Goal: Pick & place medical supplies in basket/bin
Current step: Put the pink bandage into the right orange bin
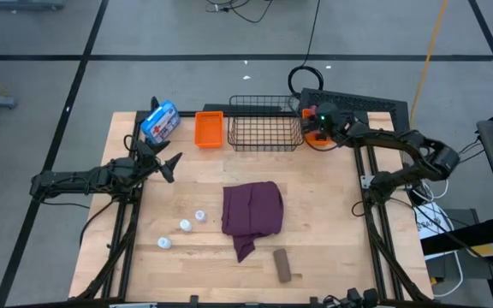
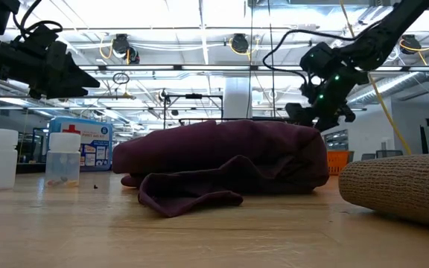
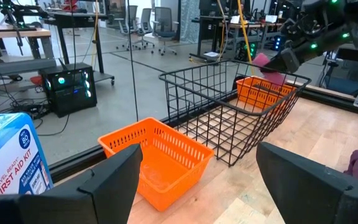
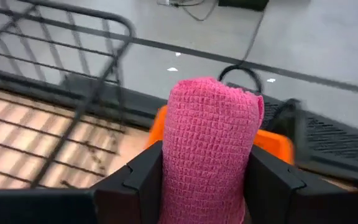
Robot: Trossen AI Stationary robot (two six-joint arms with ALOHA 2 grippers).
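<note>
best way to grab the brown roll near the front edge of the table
From straight above, closing across the narrow width of the brown roll at its middle. It lies flat on its side on the table, long axis running front to back, clear of the maroon cloth, so the fingers should fit down both long sides.

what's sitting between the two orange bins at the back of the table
The black wire basket stands between the left orange bin and the right orange bin; the high view shows it.
</note>
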